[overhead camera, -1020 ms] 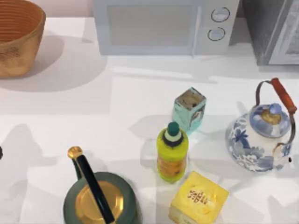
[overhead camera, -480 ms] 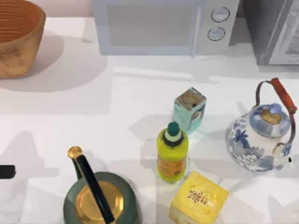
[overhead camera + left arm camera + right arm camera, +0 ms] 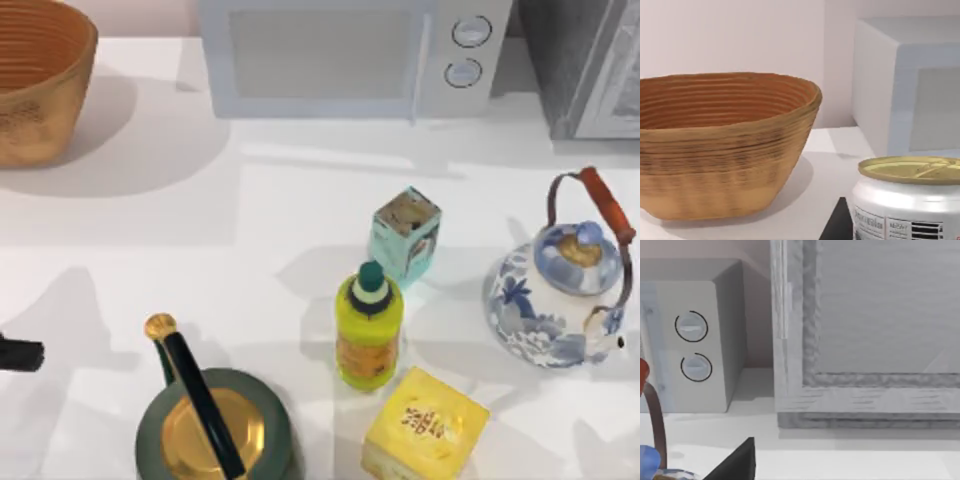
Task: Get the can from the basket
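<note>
At the top view's left edge, toward the near side of the counter (image 3: 300,210), a dark part of my left arm (image 3: 20,353) pokes into frame. Its wrist view shows the can (image 3: 907,200) close up, tan-yellow top upward, pale sides with a printed label, and a dark finger (image 3: 837,227) just beside it. I judge the left gripper holds the can, but the fingertips are out of sight, so I cannot tell how far the pincer is open or whether it truly grips.

The basket (image 3: 40,80) stands at the counter's far left corner, upright. In the left wrist view the basket (image 3: 725,145) sits well behind the can, ribbed rings visible inside, with white counter between them. The can is therefore outside the basket. By my judgement the extraction is done; what remains is at most carrying the can clear and setting it down.

Moving rightward: a dark green pot (image 3: 215,430) with gold lid at the near edge, a microwave (image 3: 350,55) along the far edge, a teal carton (image 3: 405,235) at centre, the yellow-green bottle (image 3: 369,325) just in front of it, a yellow box (image 3: 425,425) near the front edge, and a blue-and-white kettle (image 3: 560,280) at the right side.

My right arm is parked; its wrist view faces the microwave's dials (image 3: 692,347) and a grey cabinet (image 3: 865,330), with a dark finger (image 3: 735,462) visible.
</note>
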